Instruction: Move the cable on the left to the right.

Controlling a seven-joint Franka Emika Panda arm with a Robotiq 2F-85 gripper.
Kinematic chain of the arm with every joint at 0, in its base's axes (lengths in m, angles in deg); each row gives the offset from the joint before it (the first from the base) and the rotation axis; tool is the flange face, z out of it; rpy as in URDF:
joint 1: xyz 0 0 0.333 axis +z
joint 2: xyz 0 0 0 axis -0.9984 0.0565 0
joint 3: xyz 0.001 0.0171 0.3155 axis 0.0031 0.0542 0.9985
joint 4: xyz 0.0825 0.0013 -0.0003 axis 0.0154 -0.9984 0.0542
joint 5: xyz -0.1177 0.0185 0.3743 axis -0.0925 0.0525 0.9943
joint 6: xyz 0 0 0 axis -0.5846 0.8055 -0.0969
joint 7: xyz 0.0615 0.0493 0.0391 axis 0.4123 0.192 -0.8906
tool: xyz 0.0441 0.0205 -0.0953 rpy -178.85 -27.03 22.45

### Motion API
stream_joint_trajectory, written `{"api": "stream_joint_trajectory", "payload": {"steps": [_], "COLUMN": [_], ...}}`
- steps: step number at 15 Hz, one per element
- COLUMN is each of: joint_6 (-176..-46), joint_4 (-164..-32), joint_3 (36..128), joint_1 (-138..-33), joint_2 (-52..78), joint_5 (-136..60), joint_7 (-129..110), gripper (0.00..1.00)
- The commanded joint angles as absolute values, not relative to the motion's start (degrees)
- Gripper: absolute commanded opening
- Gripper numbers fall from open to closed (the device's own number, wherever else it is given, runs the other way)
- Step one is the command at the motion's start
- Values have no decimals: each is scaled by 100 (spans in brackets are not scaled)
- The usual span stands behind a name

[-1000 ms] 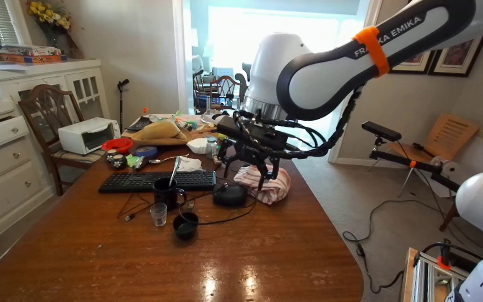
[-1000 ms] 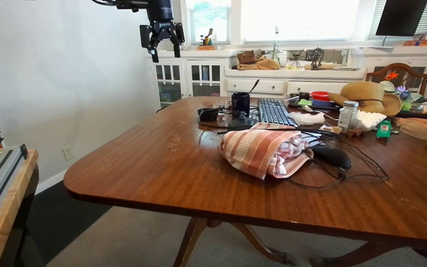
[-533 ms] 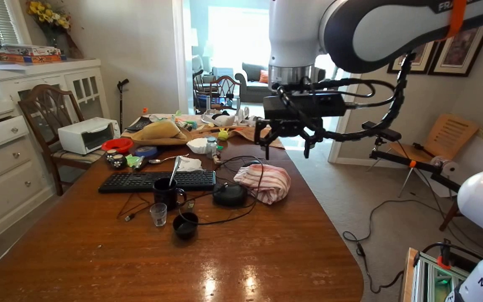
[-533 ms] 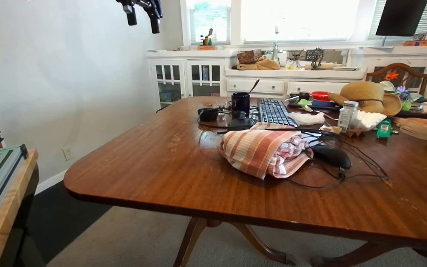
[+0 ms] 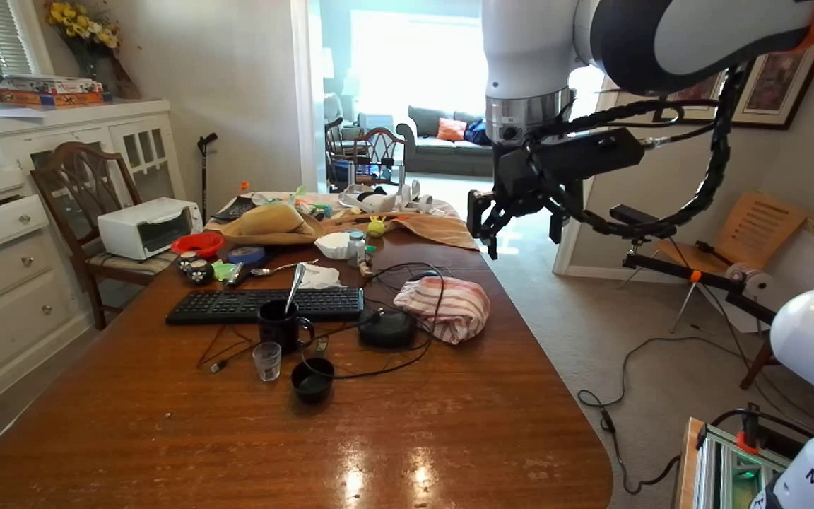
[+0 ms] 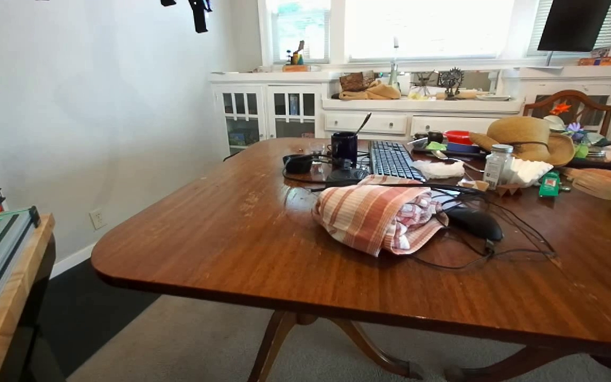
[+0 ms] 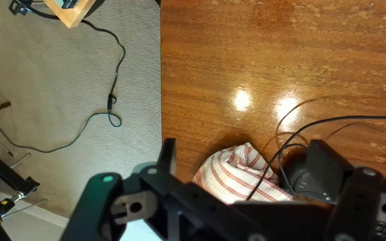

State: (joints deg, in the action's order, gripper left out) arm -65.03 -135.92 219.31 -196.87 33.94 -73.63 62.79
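The black cable lies in loops on the wooden table. In an exterior view it curves from the small black cup past a dark round device and over the striped cloth. It also crosses the cloth in an exterior view, with more loops beside a black mouse. In the wrist view the cable arcs over the table and across the cloth. My gripper is open and empty, tilted, high above the table, inside its edge. In the wrist view its fingers are wide apart. Only a finger shows in an exterior view.
A striped cloth, round black device, mug with a spoon, clear glass, black cup and keyboard stand near the cable. A straw hat and clutter lie further back.
My open gripper has risen and moved toward the table's edge, and has tilted. It has nearly left the top of an exterior view. The cable has not visibly moved.
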Motion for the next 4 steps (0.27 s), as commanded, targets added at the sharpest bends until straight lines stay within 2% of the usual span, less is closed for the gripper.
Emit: {"api": "stream_joint_trajectory", "payload": {"steps": [1, 4], "joint_6": [-6377, -6374], "joint_4": [-13569, -13569], "joint_3": [21778, 21778], "joint_1": [-19430, -19418], "joint_2": [3540, 3541], "joint_5": [-7491, -7493], "joint_7": [6399, 6397], "gripper": [100, 100]}}
